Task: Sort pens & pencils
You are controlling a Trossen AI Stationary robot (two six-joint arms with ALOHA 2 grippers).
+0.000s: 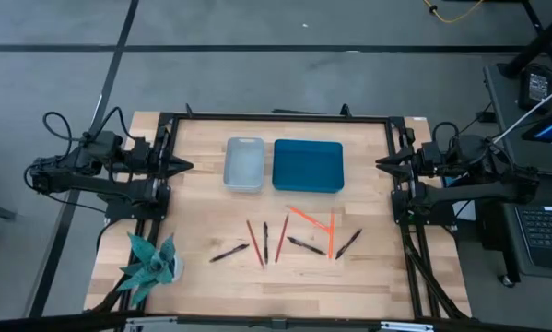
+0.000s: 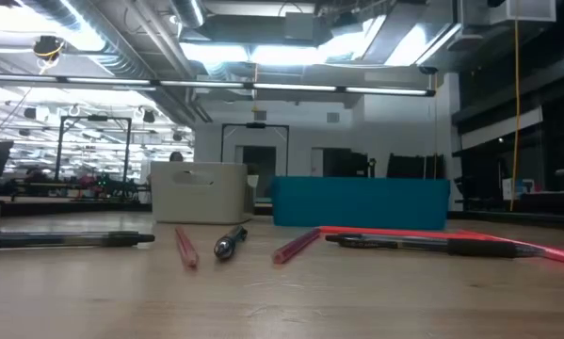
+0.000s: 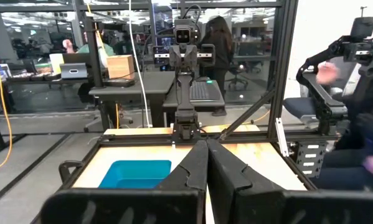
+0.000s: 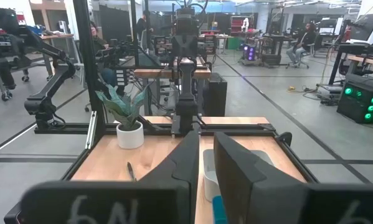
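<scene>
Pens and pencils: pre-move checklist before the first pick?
1. Pens and pencils all on the table, none binned: ok.
2. White bin and blue bin side by side behind the row, nothing seen inside: ok.
3. Left gripper parked at the left edge, shut, holding nothing: ok.
4. Right gripper parked at the right edge, slightly open, holding nothing: ok.
5. Orange pencils cross near the right of the row; clean single pick: cannot tell.
6. Plant at the front-left corner, apart from the row: ok.
</scene>
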